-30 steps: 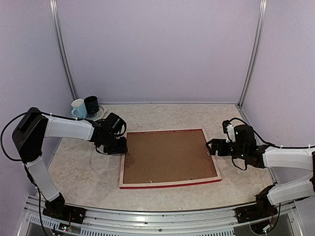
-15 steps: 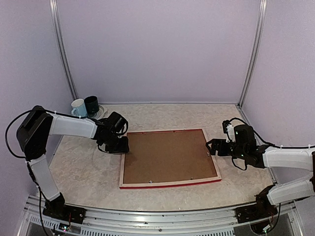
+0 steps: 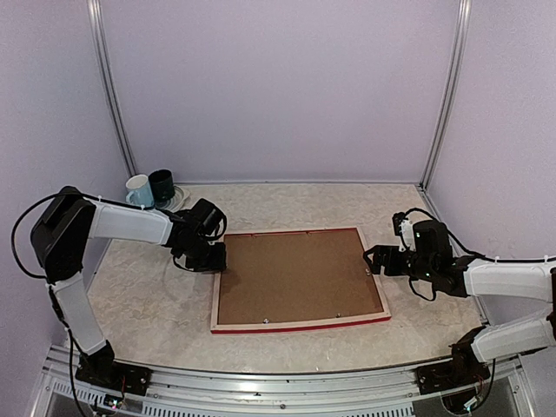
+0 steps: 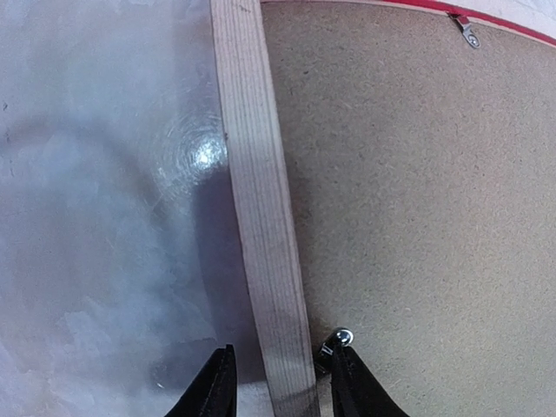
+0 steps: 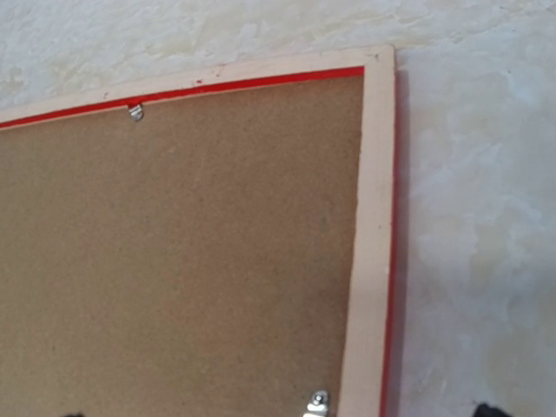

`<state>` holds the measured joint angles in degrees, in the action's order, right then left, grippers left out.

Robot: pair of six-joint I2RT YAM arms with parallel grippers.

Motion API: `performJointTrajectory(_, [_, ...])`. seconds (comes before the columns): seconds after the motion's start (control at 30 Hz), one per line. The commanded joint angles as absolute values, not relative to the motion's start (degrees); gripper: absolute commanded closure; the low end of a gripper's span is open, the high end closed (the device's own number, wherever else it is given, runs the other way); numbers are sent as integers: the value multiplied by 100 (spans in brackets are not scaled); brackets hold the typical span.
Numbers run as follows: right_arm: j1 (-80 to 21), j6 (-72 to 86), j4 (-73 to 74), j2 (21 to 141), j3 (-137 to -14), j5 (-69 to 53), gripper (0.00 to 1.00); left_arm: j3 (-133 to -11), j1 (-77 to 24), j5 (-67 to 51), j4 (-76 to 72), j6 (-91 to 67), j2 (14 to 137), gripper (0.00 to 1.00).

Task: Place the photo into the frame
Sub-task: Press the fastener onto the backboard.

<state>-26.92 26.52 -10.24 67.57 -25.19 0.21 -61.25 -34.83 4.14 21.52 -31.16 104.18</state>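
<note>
The frame lies face down on the table, pale wood back up and red edge showing. The brown backing board fills it. The photo is hidden. My left gripper is open at the frame's left rail. Its fingers straddle the rail, one on the table side and one over the board beside a small metal screw. My right gripper is open and hovers at the frame's right rail. Only its dark fingertips show at the bottom of the right wrist view.
A light blue mug and a dark mug stand at the back left corner. Small metal clips sit along the frame's inner edge. Purple walls enclose the marbled table.
My left gripper has shifted a little to the right, onto the frame's left rail. The right arm and the frame have not moved.
</note>
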Motion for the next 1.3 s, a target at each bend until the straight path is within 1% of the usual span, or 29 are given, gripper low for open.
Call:
performJointTrajectory(0.0, [-2663, 2681, -1188, 6777, -2470, 11, 4, -6152, -3523, 577, 2318, -3028, 10605, 63])
performJointTrajectory(0.2, [-2663, 2681, -1187, 6768, -2470, 9, 3, -6089, -3507, 640, 2324, -3085, 10617, 69])
performJointTrajectory(0.43, [-2659, 2681, -1187, 6767, -2474, 9, 4, -5979, -3498, 611, 2256, -3120, 10601, 72])
performJointTrajectory(0.53, [-2663, 2685, -1200, 6775, -2469, 9, 3, -5939, -3493, 578, 2213, -3133, 10593, 76])
performJointTrajectory(0.9, [-2665, 2689, -1217, 6811, -2470, 12, 3, -5775, -3443, 543, 2071, -3227, 10464, 81])
performJointTrajectory(0.93, [-2663, 2682, -1209, 6811, -2470, 9, 4, -5767, -3426, 518, 2062, -3236, 10431, 81])
performJointTrajectory(1.0, [-2663, 2678, -1205, 6812, -2470, 9, 4, -5787, -3390, 512, 2057, -3279, 10384, 76])
performJointTrajectory(1.07, [-2663, 2676, -1205, 6810, -2470, 11, 4, -5811, -3355, 510, 2040, -3316, 10285, 75])
performJointTrajectory(1.27, [-2663, 2665, -1209, 6833, -2470, 10, 3, -5965, -3314, 596, 2037, -3388, 9966, 59])
